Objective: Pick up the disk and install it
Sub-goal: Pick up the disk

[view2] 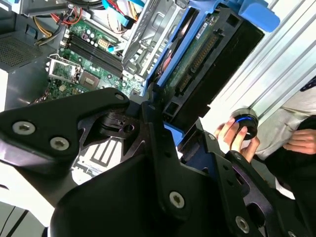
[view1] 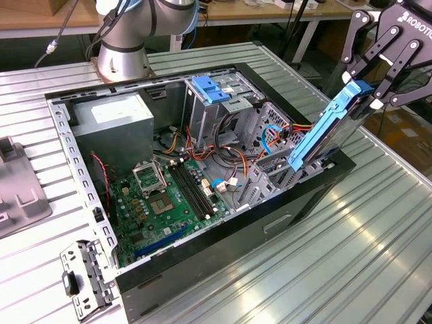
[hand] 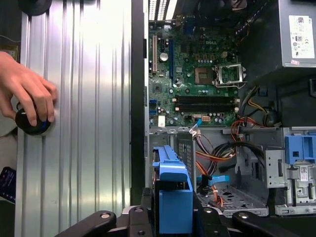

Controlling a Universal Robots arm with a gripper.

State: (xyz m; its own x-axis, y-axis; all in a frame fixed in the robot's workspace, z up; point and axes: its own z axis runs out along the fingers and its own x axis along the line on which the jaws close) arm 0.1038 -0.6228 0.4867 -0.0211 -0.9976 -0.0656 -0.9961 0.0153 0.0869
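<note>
The disk [view1: 322,133], a flat drive in blue plastic side rails, hangs tilted over the open computer case [view1: 223,270] on the exterior view's right. Its lower end reaches into the metal drive bay [view1: 270,172] by the case wall. My gripper [view1: 370,100] is shut on the disk's upper end. In the second wrist view the disk's green circuit side [view2: 197,54] faces the camera beyond the gripper [view2: 173,128]. The first wrist view looks down a blue rail [hand: 173,190] held between the black fingers [hand: 148,217].
Inside the case lie the green motherboard [view1: 169,196], a grey power-supply box [view1: 111,118] and a metal cage topped by a blue latch [view1: 210,89]. A person's hand [hand: 27,94] rests on a black knob on the ribbed table. A loose metal bracket [view1: 84,273] lies near the case corner.
</note>
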